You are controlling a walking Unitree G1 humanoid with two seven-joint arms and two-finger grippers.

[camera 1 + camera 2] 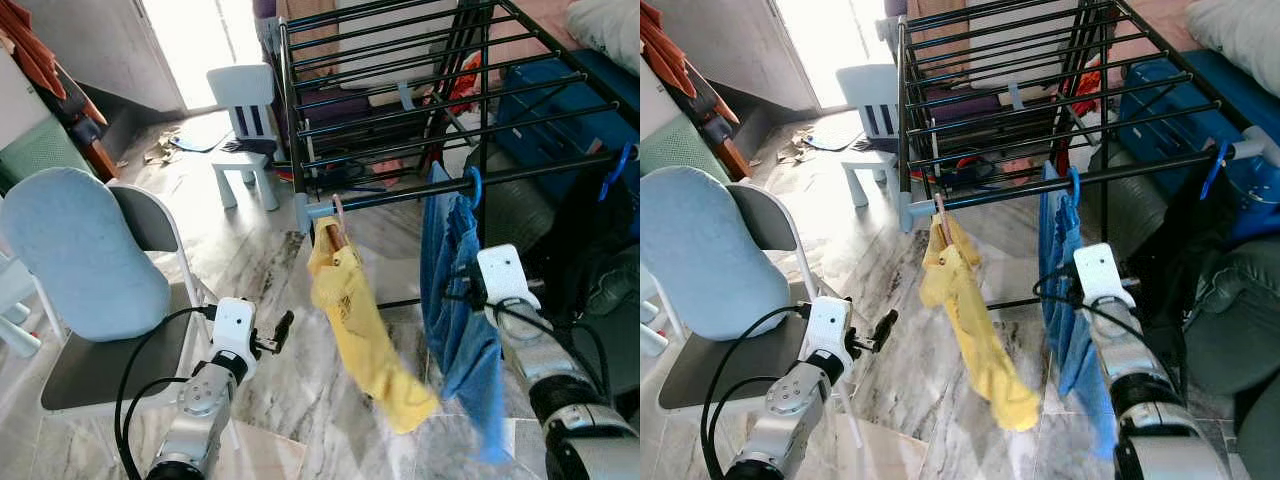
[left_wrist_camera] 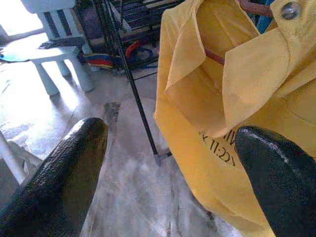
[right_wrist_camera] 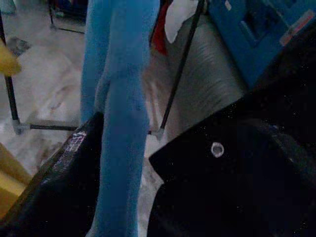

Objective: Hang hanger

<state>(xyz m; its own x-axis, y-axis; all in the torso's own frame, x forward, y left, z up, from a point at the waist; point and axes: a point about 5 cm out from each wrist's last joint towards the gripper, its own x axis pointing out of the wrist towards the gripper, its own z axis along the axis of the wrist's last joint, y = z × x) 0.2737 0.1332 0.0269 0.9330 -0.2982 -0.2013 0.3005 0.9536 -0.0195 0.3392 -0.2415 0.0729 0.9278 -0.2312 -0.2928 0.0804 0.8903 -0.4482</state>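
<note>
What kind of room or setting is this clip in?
Most likely a lived-in home's laundry corner: a black drying rack with a yellow garment and a blue garment hung on its front bar, marble-look floor tiles, and a child's plastic chair.

Black print on the yellow garment [image 2: 232,143] reads partly "11:22".

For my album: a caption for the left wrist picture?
Open left gripper facing a yellow shirt hung beside a black drying rack.
</note>
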